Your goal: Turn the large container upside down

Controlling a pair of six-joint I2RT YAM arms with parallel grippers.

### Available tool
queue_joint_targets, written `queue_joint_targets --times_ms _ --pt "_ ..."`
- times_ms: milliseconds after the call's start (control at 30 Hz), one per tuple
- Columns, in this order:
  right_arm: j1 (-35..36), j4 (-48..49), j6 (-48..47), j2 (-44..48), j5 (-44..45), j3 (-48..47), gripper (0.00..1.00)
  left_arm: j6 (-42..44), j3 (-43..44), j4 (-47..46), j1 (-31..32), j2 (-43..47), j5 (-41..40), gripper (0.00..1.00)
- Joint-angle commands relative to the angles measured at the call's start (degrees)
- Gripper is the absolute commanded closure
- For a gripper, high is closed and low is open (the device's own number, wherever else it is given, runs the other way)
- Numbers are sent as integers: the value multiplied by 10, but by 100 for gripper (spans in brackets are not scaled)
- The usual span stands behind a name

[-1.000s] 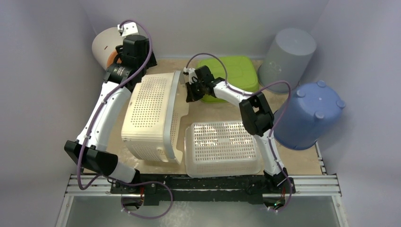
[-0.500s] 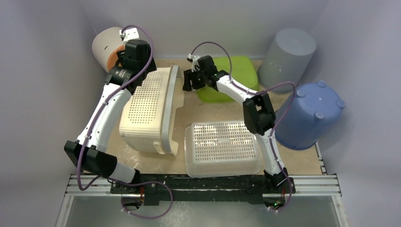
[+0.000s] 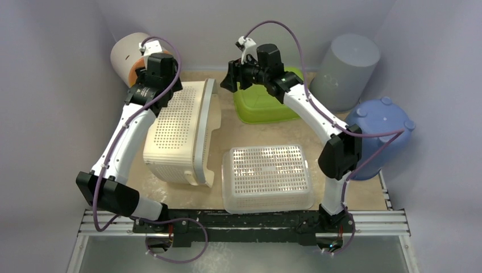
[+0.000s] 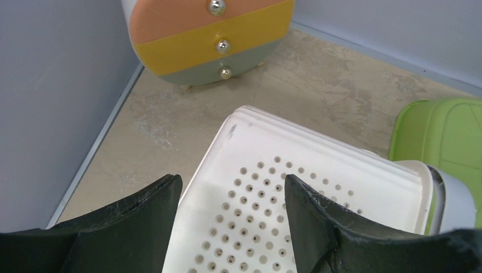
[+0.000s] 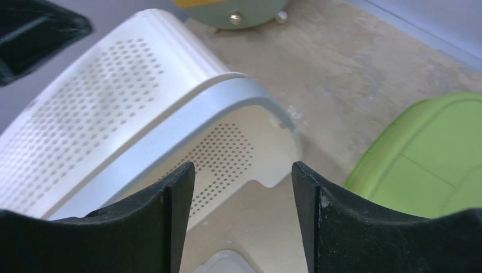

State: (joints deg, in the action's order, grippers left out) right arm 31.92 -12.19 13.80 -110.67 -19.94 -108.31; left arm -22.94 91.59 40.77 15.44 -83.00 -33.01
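The large container [image 3: 176, 136], a cream perforated bin with a grey rim, lies on its side at the left of the table with its open mouth facing right. In the left wrist view its far corner [image 4: 273, 193] shows between my fingers. My left gripper [image 3: 167, 84] [image 4: 233, 182] hovers open just over that corner, holding nothing. My right gripper [image 3: 228, 84] [image 5: 239, 170] is open and empty, raised above the table to the right of the grey rim [image 5: 170, 125] and apart from it.
A smaller clear perforated basket [image 3: 267, 176] sits upside down near the front. A green tub [image 3: 267, 96] lies at the back. A blue bucket [image 3: 375, 139] and a grey bucket [image 3: 347, 68] stand at the right. A round drawer unit [image 3: 128, 54] [image 4: 210, 34] sits in the back-left corner.
My right gripper opened, let go of the container's rim and lifted back and upward. The container settled a little to the left on its side. The left gripper stayed open.
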Motion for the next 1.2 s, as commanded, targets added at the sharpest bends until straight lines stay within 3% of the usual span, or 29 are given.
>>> queue_joint_targets --times_ms 0,133,400,700,867,1167 --pt "14 -14 -14 30 -103 12 33 0 -20 -25 -7 37 -17 33" --pt "46 -47 -24 10 -137 -24 31 -1 -45 -27 -13 54 -23 33" --pt "106 -90 -20 -40 -71 -129 31 -1 -76 -32 -26 87 -22 33" --pt "114 -126 -15 7 20 -134 32 -14 -135 -55 -30 109 -9 33" --pt "114 -166 -21 41 95 -79 30 -16 -145 -62 -31 110 -8 33" --pt "119 -189 -20 26 107 -126 30 -25 -155 -72 -31 110 5 33"
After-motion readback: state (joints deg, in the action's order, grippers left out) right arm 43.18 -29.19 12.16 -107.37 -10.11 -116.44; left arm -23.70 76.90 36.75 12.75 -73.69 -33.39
